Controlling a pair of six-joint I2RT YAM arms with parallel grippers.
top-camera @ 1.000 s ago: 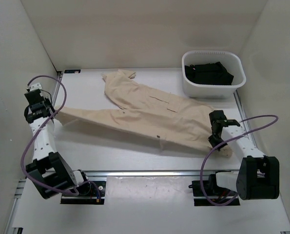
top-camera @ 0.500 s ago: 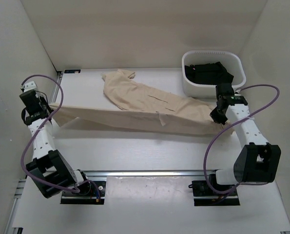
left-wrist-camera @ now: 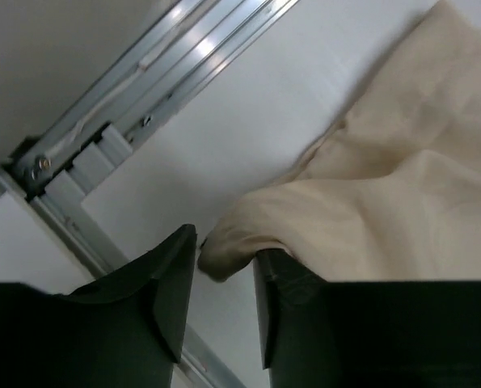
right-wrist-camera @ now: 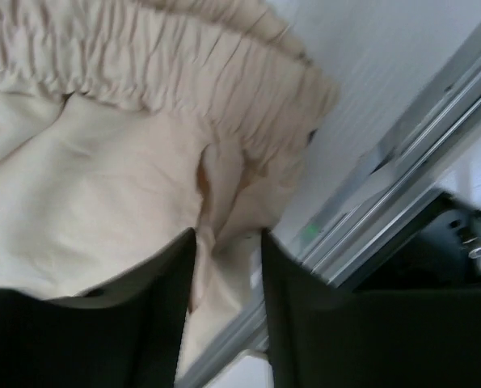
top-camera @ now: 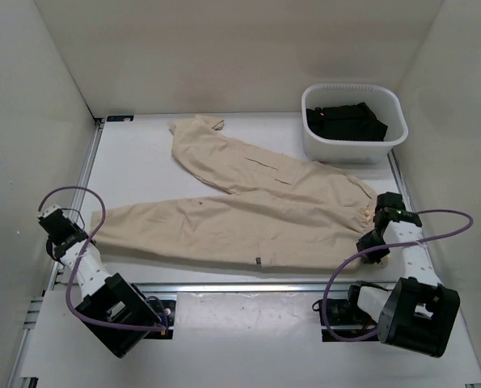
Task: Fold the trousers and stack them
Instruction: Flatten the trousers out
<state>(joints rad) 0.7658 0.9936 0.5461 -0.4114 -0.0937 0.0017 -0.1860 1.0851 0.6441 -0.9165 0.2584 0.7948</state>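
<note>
Left gripper (left-wrist-camera: 225, 242) stands with its jaws a little apart, and the cuff (left-wrist-camera: 224, 257) of the light beige, wrinkly cotton trousers (top-camera: 248, 218) lies in the gap. Your right gripper (right-wrist-camera: 228, 242) is likewise parted over the gathered waistband (right-wrist-camera: 183, 56). Between the two grippers one leg lies stretched along the white table (top-camera: 143, 162), while the other slants away beyond it. For a clean fold, bite deep on both layers, lift both ends together and keep the cloth taut. Well beyond the right gripper sits a white plastic basket (top-camera: 349, 87) of dark clothes (top-camera: 345, 121); steer clear of it.
</note>
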